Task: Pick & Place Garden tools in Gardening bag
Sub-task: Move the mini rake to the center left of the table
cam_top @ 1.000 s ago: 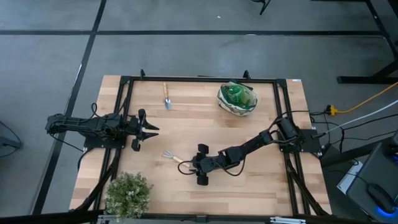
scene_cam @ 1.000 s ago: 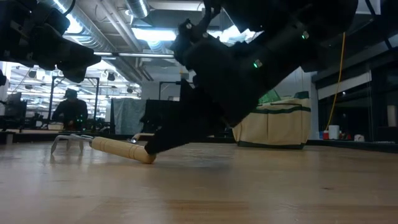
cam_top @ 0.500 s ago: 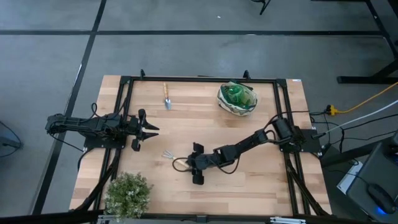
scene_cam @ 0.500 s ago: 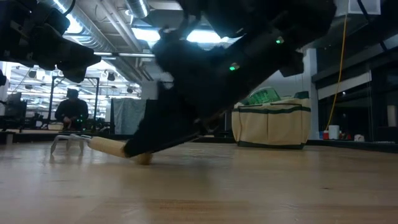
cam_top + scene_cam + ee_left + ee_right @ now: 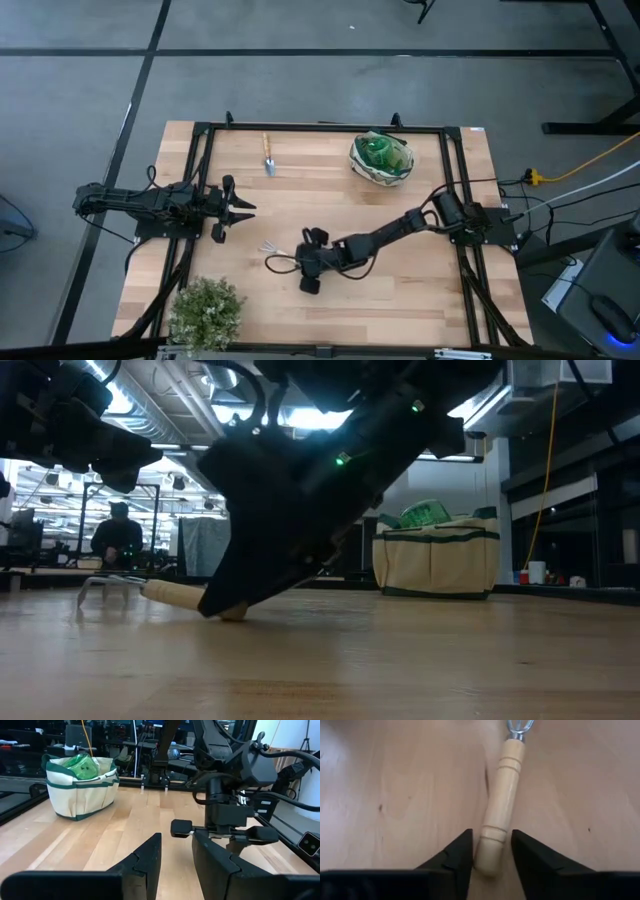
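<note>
Your right gripper [image 5: 490, 865] has its jaws narrowly open astride the rake [image 5: 501, 807] handle's butt end, not yet clamped. Expect light, stiff, smooth wood; grip further up toward the prongs.

The surface [image 5: 420, 290] is light wood planking bordered by a black metal frame [image 5: 320, 127]. Around it lies a grey floor [image 5: 300, 80] crossed by dark lines. At 3 o'clock from the surface, a yellow cable [image 5: 590, 160] runs across the floor. A bushy green plant [image 5: 206, 311] stands at 7 o'clock on the surface. In the low view, ceiling light panels [image 5: 240, 415] and exposed ducts [image 5: 150, 400] run overhead; a person [image 5: 117, 538] sits at 9 o'clock beyond the surface. Dark window frames [image 5: 580, 500] stand at 3 o'clock.
</note>
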Available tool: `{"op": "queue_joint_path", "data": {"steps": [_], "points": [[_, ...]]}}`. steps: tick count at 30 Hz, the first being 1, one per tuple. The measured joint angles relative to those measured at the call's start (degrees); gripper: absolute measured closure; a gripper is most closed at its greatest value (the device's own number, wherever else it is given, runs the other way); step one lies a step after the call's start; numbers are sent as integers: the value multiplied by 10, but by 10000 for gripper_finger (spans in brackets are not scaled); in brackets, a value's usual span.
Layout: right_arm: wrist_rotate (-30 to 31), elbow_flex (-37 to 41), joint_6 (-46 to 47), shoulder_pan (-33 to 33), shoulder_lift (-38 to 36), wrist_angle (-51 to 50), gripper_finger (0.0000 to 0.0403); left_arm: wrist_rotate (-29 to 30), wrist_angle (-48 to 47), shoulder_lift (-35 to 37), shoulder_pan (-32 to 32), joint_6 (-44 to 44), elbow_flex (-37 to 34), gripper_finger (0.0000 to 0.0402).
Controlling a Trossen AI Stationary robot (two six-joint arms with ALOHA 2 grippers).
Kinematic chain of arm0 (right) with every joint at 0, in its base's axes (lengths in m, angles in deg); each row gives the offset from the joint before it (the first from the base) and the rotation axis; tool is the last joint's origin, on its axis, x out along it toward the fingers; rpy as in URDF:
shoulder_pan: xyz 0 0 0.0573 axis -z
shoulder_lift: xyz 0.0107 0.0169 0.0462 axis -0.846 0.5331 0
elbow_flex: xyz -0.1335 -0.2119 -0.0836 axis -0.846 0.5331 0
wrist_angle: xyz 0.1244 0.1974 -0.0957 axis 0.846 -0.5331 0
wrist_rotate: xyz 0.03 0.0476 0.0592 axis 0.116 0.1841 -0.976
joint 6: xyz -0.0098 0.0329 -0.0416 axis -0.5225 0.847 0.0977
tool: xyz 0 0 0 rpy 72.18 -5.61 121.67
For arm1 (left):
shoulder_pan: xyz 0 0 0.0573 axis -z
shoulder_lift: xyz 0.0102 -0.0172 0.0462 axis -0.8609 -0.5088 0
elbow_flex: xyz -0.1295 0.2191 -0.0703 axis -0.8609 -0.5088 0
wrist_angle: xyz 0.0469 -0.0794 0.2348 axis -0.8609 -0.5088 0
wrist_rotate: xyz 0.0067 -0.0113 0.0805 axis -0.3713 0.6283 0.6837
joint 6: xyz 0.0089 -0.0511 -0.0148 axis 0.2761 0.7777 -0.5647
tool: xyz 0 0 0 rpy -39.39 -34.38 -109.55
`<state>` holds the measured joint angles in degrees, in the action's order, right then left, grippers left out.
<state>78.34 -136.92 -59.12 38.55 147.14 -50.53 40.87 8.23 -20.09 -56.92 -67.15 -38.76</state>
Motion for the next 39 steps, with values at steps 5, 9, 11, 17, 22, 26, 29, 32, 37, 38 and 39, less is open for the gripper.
{"op": "queue_joint_path", "data": {"steps": [5,9,11,17,22,26,29,32,37,38,39], "points": [[-16,-19,82,1,1,-32,328,0,0,0,0,0,0,296],[-57,-31,156,5,0,-71,340,0,0,0,0,0,0,296],[-72,-31,194,6,-2,-86,340,0,0,0,0,0,0,296],[-79,-29,209,5,-25,-163,341,0,0,0,0,0,0,296],[-67,-27,200,4,-48,-237,343,2,2,-2,0,0,0,296],[-67,-3,174,2,-72,-273,343,4,4,-6,0,0,0,296],[-67,23,175,-2,-97,-315,345,4,5,-11,0,0,0,296],[-77,62,181,-4,-128,-334,346,4,7,-15,0,0,0,296],[-85,149,205,-5,-208,-345,346,4,5,-20,0,0,0,296],[-89,167,212,-5,-227,-340,346,4,5,-20,0,0,0,296],[-91,188,217,-5,-246,-334,346,4,6,-19,0,0,0,296]]}}
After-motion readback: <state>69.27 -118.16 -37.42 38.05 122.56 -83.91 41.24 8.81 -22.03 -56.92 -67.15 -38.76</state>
